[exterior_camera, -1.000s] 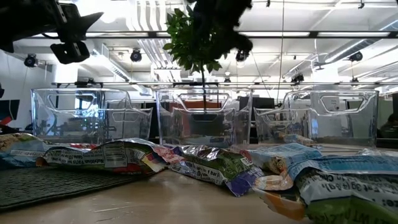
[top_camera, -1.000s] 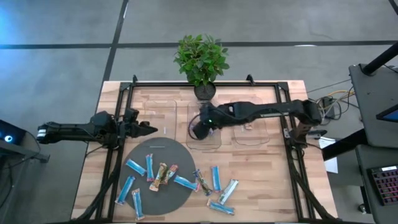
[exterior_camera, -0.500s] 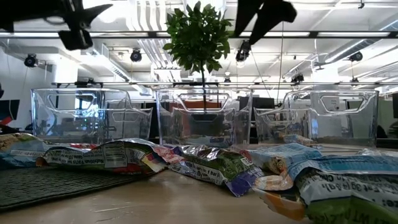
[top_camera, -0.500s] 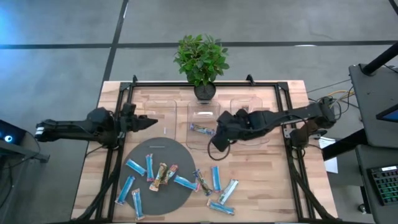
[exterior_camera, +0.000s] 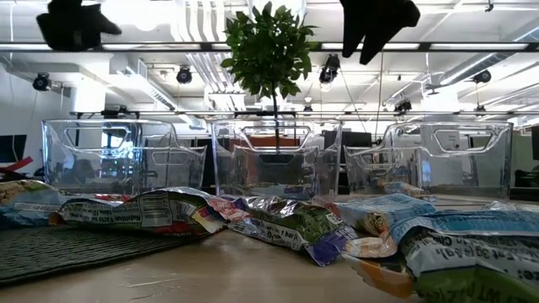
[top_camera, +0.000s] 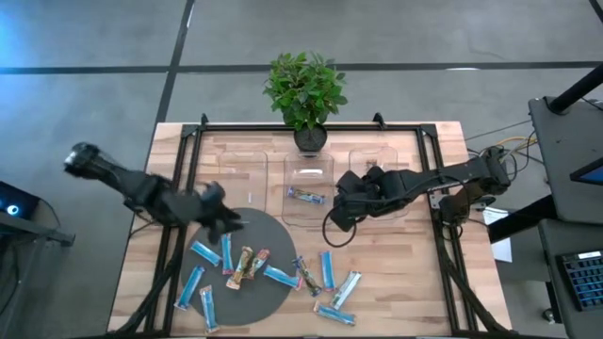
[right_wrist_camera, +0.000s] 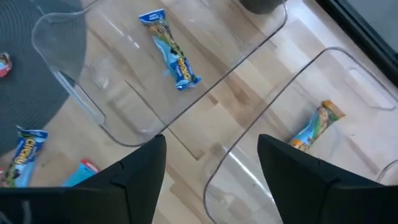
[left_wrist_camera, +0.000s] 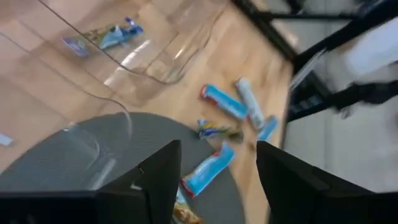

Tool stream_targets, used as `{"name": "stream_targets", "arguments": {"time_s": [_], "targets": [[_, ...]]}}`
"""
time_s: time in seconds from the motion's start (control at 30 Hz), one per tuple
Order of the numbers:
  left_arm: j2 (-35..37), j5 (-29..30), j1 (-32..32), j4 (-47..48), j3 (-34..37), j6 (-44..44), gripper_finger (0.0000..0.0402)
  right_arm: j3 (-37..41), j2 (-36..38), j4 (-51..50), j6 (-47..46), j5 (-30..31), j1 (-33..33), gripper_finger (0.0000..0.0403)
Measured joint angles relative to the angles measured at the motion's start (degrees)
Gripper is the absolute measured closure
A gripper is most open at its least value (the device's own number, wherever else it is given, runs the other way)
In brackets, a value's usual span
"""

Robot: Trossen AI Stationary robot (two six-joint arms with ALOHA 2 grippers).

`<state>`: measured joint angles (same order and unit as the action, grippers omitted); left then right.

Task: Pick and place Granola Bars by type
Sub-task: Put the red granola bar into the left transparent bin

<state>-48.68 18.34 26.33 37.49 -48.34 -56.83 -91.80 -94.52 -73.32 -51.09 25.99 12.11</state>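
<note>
Wooden table [top_camera: 396,282], black frame rails along its sides. Dark round mat [top_camera: 240,282] on the near-left part. Potted plant [top_camera: 304,89] at the far edge, middle.

Three clear plastic trays in a row behind the mat: left tray [top_camera: 243,177] with nothing seen in it; middle tray [top_camera: 308,168] holds one blue-wrapped bar [right_wrist_camera: 170,50]; right tray [top_camera: 377,162] holds one tan/orange-wrapped bar [right_wrist_camera: 316,127].

Granola Bars [top_camera: 273,276] spread flat over the mat and the table just to its right: mostly bright blue wrappers, a couple tan/brown, a couple multicoloured, crinkly foil up close.

Left gripper [top_camera: 226,222] above the mat's far-left edge, fingers apart, nothing between them. Right gripper [top_camera: 341,213] above the near edge between middle and right trays, fingers spread, empty.
</note>
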Motion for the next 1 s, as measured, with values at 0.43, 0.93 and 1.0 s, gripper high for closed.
{"name": "stream_targets", "arguments": {"time_s": [0.43,0.93,1.0], "targets": [[-22.0,11.6,17.6,-8.3,-1.3,-23.0,0.0211,0.1,0.0,0.6,19.0,6.4,-8.8,0.016],[-47.0,8.7,16.9,10.4,-18.3,-32.9,0.0211,0.1,0.0,5.5,38.0,10.2,-13.8,0.0161],[-47.8,8.6,16.9,9.3,-18.3,-32.6,0.0211,0.2,0.0,6.4,39.1,10.2,-13.8,0.0161]]}}
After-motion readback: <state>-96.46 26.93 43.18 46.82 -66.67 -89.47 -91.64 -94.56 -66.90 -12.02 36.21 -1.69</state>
